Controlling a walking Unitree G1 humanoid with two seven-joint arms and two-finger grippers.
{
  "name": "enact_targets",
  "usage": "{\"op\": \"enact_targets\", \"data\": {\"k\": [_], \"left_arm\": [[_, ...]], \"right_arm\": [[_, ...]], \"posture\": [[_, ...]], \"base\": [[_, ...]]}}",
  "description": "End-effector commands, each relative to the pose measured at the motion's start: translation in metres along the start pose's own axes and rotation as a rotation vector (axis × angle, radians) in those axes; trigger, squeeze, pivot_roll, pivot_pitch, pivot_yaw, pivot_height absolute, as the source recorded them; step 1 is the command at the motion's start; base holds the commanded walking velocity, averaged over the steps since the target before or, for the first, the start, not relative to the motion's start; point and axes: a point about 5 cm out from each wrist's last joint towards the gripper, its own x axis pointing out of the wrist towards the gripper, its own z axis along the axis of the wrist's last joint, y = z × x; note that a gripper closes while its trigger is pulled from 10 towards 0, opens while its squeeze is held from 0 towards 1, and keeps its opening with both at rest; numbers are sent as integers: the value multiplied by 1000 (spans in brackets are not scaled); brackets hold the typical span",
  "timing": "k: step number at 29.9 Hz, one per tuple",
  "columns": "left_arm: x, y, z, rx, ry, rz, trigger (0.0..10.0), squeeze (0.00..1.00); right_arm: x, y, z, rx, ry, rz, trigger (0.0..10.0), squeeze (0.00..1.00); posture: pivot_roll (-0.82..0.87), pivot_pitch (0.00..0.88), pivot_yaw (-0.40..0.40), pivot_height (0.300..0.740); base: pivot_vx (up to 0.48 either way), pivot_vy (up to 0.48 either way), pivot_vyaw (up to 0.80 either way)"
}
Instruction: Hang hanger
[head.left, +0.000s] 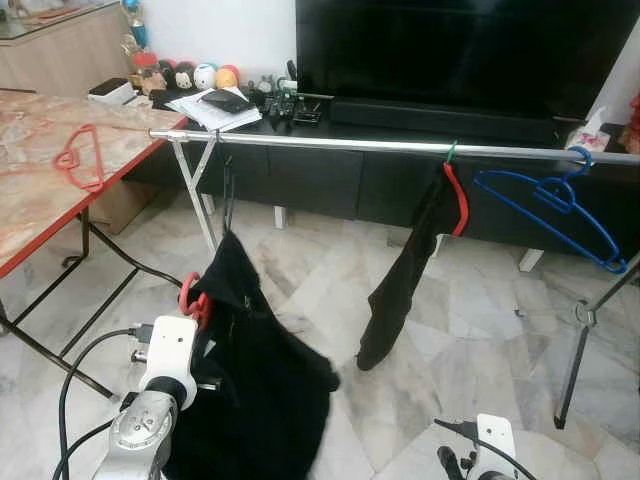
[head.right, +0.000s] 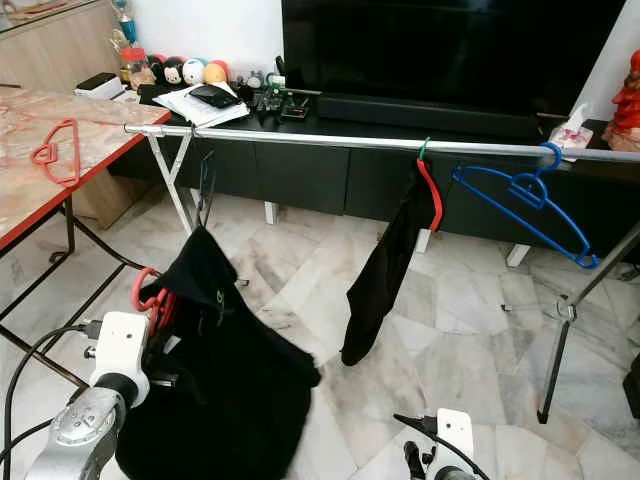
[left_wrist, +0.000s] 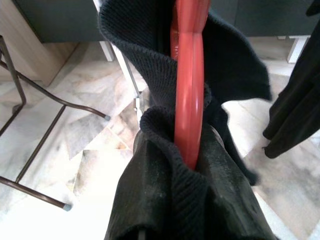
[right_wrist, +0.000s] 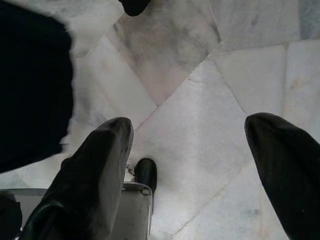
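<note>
While the red hanger (head.left: 193, 298) sits low in front of the robot with a black garment (head.left: 255, 380) draped over it, the left gripper (left_wrist: 192, 160) has its fingers clamped on the hanger's red bar through the knit cloth (fingers themselves show either side of the bar and cloth in the left wrist view, so the pinch is judged from how the bar runs into them). Hanger lies just ahead of the left wrist, its bar running up and away along the gripper's line; a thin dark hanger hangs from the rail behind the garment. Rail runs left to right, above and beyond the hanger, so the coming move is judged a lift up and forward by the left arm, clearly the nearer one. Right gripper (right_wrist: 187, 145) hangs low over the marble floor (head.left: 480, 340), fingers spread, holding nothing. Farther along the rail: a second red hanger (head.left: 456, 195) with dark cloth, then a bare blue hanger (head.left: 550, 205). Another red hanger (head.left: 80, 158) lies on the table (head.left: 30, 215).
</note>
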Motion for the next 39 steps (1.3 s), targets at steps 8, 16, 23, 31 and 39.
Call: {"op": "enact_targets", "data": {"k": [8,16,23,31,39], "left_arm": [[3,-1,11,41,-84,-23,10000,0],[3,-4,10,54,-78,-33,10000,0],[3,-4,9,65,-81,-37,10000,0],[5,-4,10,67,-83,-41,10000,0],[6,-5,10,71,-81,-41,10000,0]], "right_arm": [[0,-3,2,0,-3,-23,10000,0],[0,-5,3,-27,6,-26,10000,0],[0,-5,4,-21,-6,-23,10000,0],[0,-3,5,-19,-8,-8,10000,0],[0,-3,4,-17,-4,-6,10000,0]], "posture": [[16,0,-51,740],[25,0,-56,740],[30,0,-57,740],[33,0,-57,740],[30,0,-57,740]], "base": [[132,0,-98],[294,0,-767],[300,0,-109],[300,0,0],[300,0,0]]}}
